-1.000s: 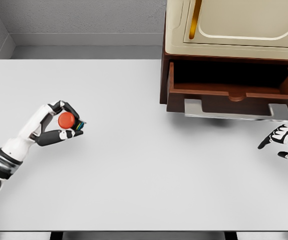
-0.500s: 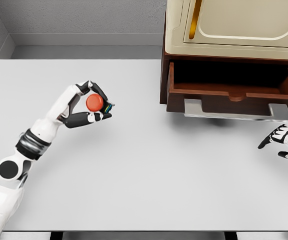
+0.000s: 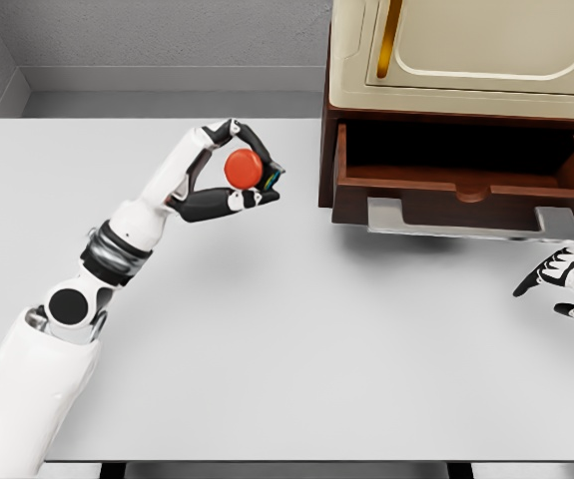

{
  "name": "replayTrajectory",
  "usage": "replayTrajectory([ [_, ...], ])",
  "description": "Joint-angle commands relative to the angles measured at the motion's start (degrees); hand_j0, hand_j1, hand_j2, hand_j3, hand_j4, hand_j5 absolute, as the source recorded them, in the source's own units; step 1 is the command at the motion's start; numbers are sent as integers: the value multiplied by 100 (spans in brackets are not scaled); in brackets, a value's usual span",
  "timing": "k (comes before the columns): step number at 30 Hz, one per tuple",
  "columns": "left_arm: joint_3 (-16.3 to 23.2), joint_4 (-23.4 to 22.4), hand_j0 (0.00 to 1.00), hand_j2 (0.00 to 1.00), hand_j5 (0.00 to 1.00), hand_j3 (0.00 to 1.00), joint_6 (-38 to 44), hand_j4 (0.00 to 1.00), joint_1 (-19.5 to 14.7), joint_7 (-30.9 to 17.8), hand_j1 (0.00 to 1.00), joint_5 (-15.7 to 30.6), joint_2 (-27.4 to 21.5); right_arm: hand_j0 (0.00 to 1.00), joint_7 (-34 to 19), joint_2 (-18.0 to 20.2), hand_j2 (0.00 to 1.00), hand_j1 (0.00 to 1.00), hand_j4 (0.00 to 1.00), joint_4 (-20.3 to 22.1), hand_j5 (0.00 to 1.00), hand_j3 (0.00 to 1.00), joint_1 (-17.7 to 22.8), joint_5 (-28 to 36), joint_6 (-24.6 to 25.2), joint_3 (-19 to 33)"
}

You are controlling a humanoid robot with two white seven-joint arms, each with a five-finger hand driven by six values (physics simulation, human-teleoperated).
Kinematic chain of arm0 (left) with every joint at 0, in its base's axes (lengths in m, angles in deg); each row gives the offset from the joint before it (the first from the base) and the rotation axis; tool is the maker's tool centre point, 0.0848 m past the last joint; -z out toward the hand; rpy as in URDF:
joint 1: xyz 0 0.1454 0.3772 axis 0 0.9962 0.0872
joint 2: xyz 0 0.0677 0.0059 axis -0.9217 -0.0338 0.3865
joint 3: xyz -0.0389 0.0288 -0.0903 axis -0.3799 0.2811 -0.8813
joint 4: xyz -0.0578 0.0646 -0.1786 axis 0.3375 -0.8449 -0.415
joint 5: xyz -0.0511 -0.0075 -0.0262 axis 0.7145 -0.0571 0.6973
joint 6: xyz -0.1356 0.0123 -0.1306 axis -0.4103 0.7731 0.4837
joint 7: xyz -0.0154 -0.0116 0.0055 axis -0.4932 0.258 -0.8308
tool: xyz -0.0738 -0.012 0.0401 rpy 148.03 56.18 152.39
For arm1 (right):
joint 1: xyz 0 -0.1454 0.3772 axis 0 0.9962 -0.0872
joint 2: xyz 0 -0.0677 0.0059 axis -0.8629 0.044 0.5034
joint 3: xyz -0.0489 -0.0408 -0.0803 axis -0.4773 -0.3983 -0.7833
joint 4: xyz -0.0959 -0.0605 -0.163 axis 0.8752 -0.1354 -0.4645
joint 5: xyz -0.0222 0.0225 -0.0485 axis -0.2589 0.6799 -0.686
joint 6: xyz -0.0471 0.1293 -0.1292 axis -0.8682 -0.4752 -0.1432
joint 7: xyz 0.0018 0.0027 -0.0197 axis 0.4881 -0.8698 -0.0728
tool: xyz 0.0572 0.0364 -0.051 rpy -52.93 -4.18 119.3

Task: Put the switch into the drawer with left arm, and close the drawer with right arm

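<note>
Carried up and rightward since a second ago, the switch [image 3: 244, 168] now hangs above the bench [image 3: 296, 349], near the open drawer [image 3: 466, 185]. Left hand [image 3: 229, 172] fingers [image 3: 252, 197] pinch it, seemingly by its edges; it could slip or clip the drawer's side. Right hand [image 3: 566, 281] waits, fingers loosely spread.

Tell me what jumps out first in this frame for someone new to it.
The red switch stands out, pinched in the left hand above the white table, just left of the cabinet. Next is the dark wooden drawer at upper right, pulled open and apparently empty, under a cream cabinet top. The right hand rests at the right edge, fingers loosely open.
</note>
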Motion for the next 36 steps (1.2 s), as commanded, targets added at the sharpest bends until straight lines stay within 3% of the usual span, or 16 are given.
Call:
replayTrajectory([
  [1, 1, 5, 22, 22, 22, 22, 23, 22, -18, 8, 22, -115, 292, 65, 1, 4, 65, 65, 65, -7, 65, 65, 0, 35, 7, 2],
  [9, 45, -4, 22, 22, 22, 22, 418, 22, -378, 8, 22, -976, 854, 65, 1, 4, 65, 65, 65, 2, 65, 65, 0, 44, 7, 2],
  [14, 212, -74, 22, 22, 22, 22, 427, 22, -598, 8, 22, -1204, 907, 65, 1, 4, 65, 65, 65, 2, 65, 65, 0, 44, 7, 2],
  [19, 256, -83, 22, 22, 22, 22, 593, 22, -738, 8, 22, -1969, 1180, 65, 1, 4, 65, 65, 65, 10, 65, 65, 0, 44, 7, -7],
  [21, 397, -100, 22, 22, 22, 22, 761, 22, -958, 8, 22, -2004, 1180, 65, 1, 4, 65, 65, 65, 10, 65, 65, 0, 44, 7, -7],
  [28, 652, -206, 22, 22, 22, 22, 989, 22, -1230, 26, 22, -2356, 1180, 65, 1, 4, 65, 65, 65, 10, 65, 65, 0, 44, 7, 2],
  [33, 757, -329, 23, 23, 23, 23, 981, 23, -1397, 26, 23, -2883, 1303, 66, 1, 4, 66, 66, 66, 2, 66, 66, 0, 44, 7, 2],
  [36, 880, -461, 23, 23, 23, 23, 981, 23, -1573, 35, 23, -2901, 1303, 65, 1, 4, 65, 65, 65, 10, 65, 65, 0, 44, 7, 2],
])
